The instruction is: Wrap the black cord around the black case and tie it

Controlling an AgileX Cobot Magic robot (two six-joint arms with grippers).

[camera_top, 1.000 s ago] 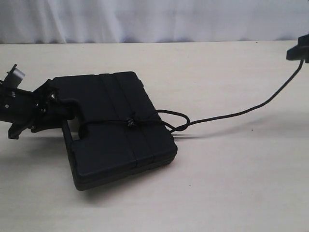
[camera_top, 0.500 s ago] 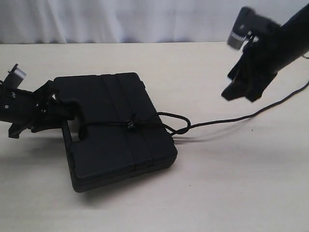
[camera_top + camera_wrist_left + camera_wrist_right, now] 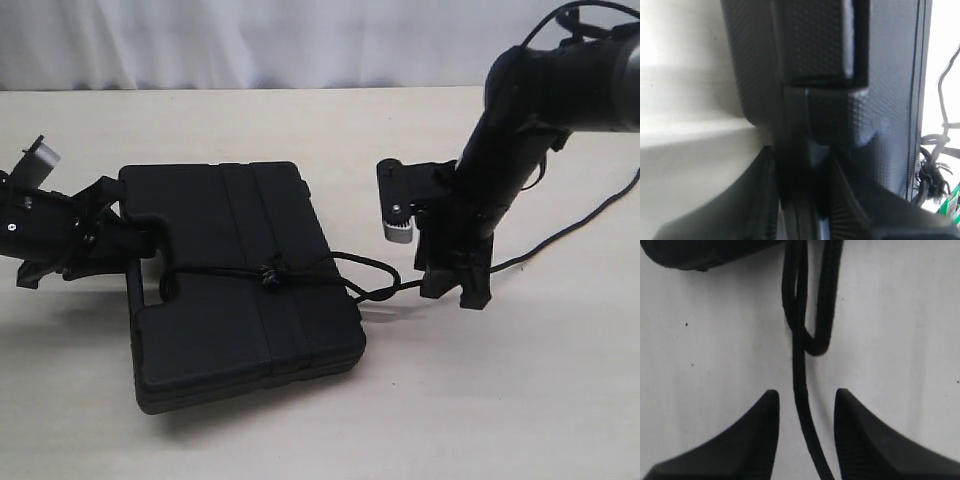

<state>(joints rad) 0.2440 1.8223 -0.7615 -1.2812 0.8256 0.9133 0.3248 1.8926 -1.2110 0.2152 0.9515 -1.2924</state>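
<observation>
The black case (image 3: 240, 270) is held tilted up off the table at its handle end, and the black cord (image 3: 365, 275) crosses its lid with a small knot (image 3: 270, 276) on top. A loop of cord hangs off the case's right edge, and the rest trails away to the right. My left gripper (image 3: 143, 240) is shut on the case's handle end; the left wrist view shows its jaws (image 3: 802, 155) clamped on the textured case (image 3: 880, 100). My right gripper (image 3: 452, 292) points down at the table just right of the loop. It is open, and the cord (image 3: 800, 370) runs between its fingertips (image 3: 805, 397) without touching them.
A pale tabletop (image 3: 500, 400) stretches around the case, with a white curtain (image 3: 250, 40) behind it. The right arm's own cable (image 3: 560, 15) arcs over its upper link. One corner of the case (image 3: 700, 252) shows in the right wrist view.
My right arm has swung down and left from the upper right to straddle the cord beside the case. The case has turned slightly. The left gripper keeps its hold.
</observation>
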